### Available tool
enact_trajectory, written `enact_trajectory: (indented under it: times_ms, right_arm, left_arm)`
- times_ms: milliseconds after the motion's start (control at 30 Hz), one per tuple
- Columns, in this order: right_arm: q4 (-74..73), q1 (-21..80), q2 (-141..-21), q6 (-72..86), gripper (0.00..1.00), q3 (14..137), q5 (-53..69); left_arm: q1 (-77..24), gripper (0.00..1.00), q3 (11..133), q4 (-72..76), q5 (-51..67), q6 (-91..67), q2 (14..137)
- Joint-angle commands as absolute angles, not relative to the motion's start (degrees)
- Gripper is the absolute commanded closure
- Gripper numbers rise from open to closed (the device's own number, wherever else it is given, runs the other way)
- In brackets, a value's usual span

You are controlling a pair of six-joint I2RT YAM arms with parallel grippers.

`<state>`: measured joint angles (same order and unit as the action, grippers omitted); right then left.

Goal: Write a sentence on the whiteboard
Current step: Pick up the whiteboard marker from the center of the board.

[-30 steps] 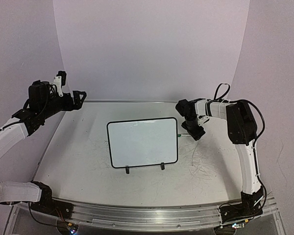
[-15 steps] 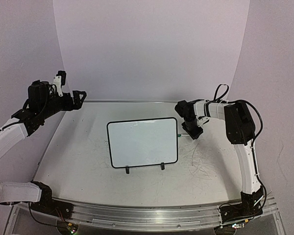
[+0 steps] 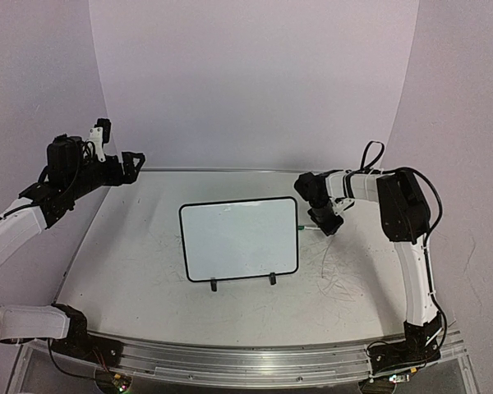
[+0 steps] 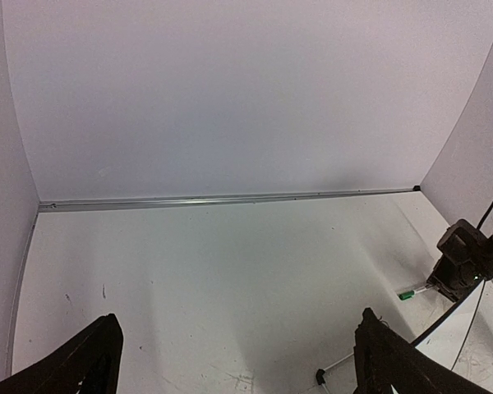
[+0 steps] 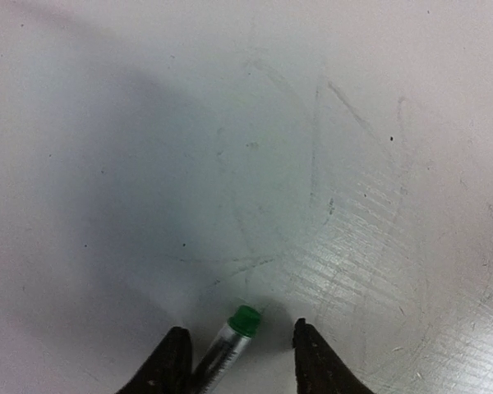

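Note:
The whiteboard stands mid-table on two black feet. Its face is plain white, and no sentence shows on it. A marker with a green cap lies on the table just right of the board. My right gripper is down over it. In the right wrist view the marker sits between the fingers of the right gripper. It rests against the left finger, with a gap to the right one. My left gripper hangs open and empty at the far left, high above the table.
Faint grey scribbles mark the table right of the board. From the left wrist view I see the board's rim, the marker and the right gripper at the right. A metal rail edges the table at the curved backdrop.
The right gripper's jaws have narrowed around the marker, and the gripper has settled slightly lower over it. The left arm and the board have not moved.

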<state>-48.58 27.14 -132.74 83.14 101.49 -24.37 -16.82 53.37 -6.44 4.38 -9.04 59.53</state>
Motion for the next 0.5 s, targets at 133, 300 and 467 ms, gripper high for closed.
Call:
enact_trajectory:
  times_ms: [133,300,467]
  right_arm:
    - [-45.7,27.0,-129.1,80.6,0.71,99.1,-22.9]
    - [-45.3,26.5,-128.7,84.1,0.84,99.0,-22.4]
    - [-43.9,24.6,-124.6,85.9,0.94,95.3,-23.6]
  left_arm:
    - [-16.6,0.01,54.0,-4.6,5.2,-9.7,58.1]
    - [-16.6,0.01,53.9,-4.6,4.9,-9.6,58.1]
    - [-16.6,0.01,53.8,-4.6,4.6,-9.5,58.0]
